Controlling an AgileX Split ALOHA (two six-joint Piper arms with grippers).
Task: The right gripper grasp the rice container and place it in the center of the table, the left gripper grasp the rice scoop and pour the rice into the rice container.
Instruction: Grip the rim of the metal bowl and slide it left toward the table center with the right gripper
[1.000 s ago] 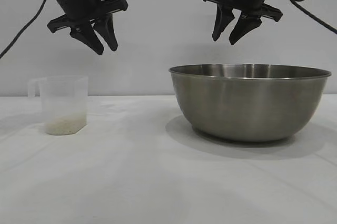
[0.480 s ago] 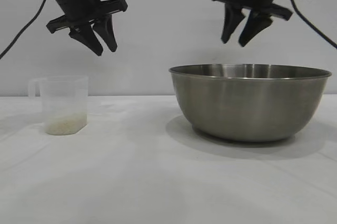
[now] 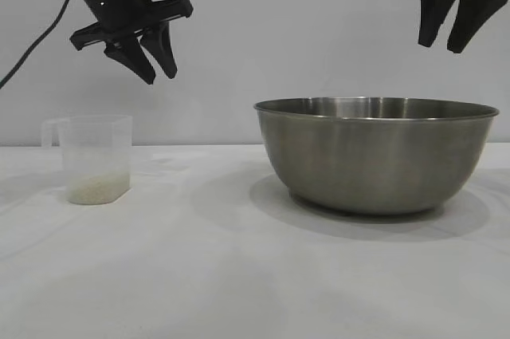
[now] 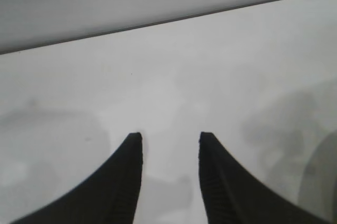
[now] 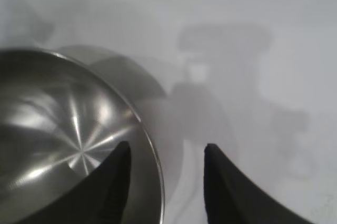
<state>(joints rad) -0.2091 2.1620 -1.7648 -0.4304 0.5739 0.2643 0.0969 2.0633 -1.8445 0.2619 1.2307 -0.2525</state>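
two arms hang clear of my work. at upper left the left gripper (image 3: 153, 60) waits, jaws spread and empty, above the rice scoop (image 3: 96, 159) with its rice (image 3: 97, 188). the rice container (image 3: 376, 152) sits right of centre on the table (image 3: 199, 275); at upper right the right gripper (image 3: 448, 33), jaws spread, hangs high above its rim.

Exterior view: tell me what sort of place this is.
Probably a robot test bench, not a kitchen: two black grippers, left and right, hang open over a plain white table against a blank wall, with only a steel bowl and a scoop of rice.
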